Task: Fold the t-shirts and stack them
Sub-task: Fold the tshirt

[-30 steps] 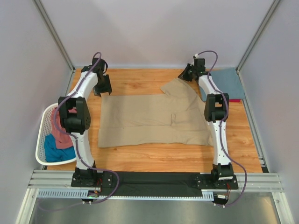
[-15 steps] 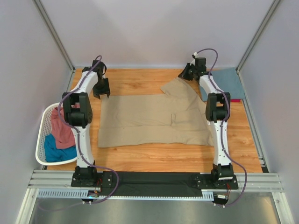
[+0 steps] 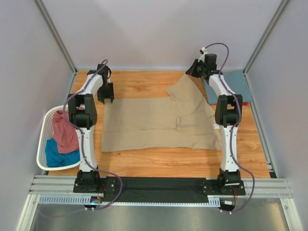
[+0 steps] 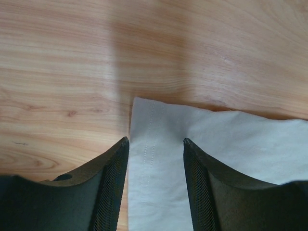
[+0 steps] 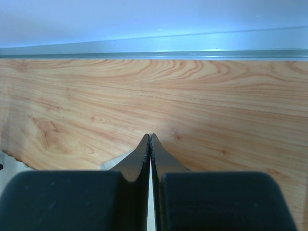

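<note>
Top external view first: the tan t-shirt (image 3: 154, 125) is spread across the middle of the wooden desk (image 3: 144, 168), mostly flat, collar end toward the right, and its far right corner is pulled up off the wood into a peak. That peak runs straight into the right pincer (image 3: 190, 73), whose tips are clamped on the cloth near the desk's far edge. On the right wrist camera the two black fingers are pressed tight together (image 5: 150, 135), no gap at all, with only a pale sliver of the fabric visible beside them above the wood grain. Over at the far left corner of the shirt, the left pincer (image 3: 106, 96) points down at the hem. The left wrist camera makes it plain: the jaws stand apart (image 4: 156, 142), one finger on each side of the stitched corner, and the tan cloth (image 4: 231, 159) lies flat on the desk between them, not gripped. Moving outward, a folded slate-blue t-shirt (image 3: 233, 84) sits at the far right corner of the desk, with a strip of red cloth (image 3: 243, 103) showing at its near edge. Off the left edge, the white slatted laundry basket (image 3: 43, 130) holds a dusty pink t-shirt (image 3: 65, 134) bunched on top of a teal t-shirt (image 3: 60, 159).
</note>
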Controlling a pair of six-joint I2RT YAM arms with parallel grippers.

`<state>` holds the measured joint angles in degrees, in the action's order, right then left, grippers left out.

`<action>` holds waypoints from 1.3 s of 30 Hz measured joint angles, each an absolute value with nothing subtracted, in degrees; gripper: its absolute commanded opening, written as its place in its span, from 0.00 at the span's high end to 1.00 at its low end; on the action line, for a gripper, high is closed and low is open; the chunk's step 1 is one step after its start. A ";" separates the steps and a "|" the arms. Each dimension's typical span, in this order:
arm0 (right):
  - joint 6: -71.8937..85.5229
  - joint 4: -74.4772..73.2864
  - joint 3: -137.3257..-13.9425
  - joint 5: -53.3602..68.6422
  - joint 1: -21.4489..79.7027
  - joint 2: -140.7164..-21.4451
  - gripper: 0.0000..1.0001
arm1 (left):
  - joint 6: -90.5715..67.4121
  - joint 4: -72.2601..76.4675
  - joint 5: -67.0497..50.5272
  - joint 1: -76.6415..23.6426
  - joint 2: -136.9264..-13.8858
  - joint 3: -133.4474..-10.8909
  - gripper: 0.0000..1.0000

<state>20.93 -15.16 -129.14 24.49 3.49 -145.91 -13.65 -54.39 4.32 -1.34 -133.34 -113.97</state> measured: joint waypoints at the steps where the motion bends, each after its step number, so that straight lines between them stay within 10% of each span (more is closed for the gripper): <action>1: 20.80 -15.09 -128.68 24.58 3.40 -145.69 1.00 | -13.52 -54.39 4.29 -1.34 -133.40 -113.97 0.44; 28: 18.55 -12.05 -117.05 27.62 3.20 -137.21 1.00 | -11.92 -51.33 -2.11 3.01 -133.49 -114.08 0.46; 35: 18.09 -11.64 -114.21 27.64 3.20 -135.41 1.00 | -10.87 -51.11 -5.17 2.79 -133.49 -114.08 0.66; 39: 17.65 -11.53 -111.55 27.62 3.20 -133.75 1.00 | -10.46 -51.13 -6.50 2.57 -133.49 -114.08 0.98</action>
<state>17.65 -11.53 -111.55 27.62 3.20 -133.75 -10.46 -51.13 -6.50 2.57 -133.49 -114.08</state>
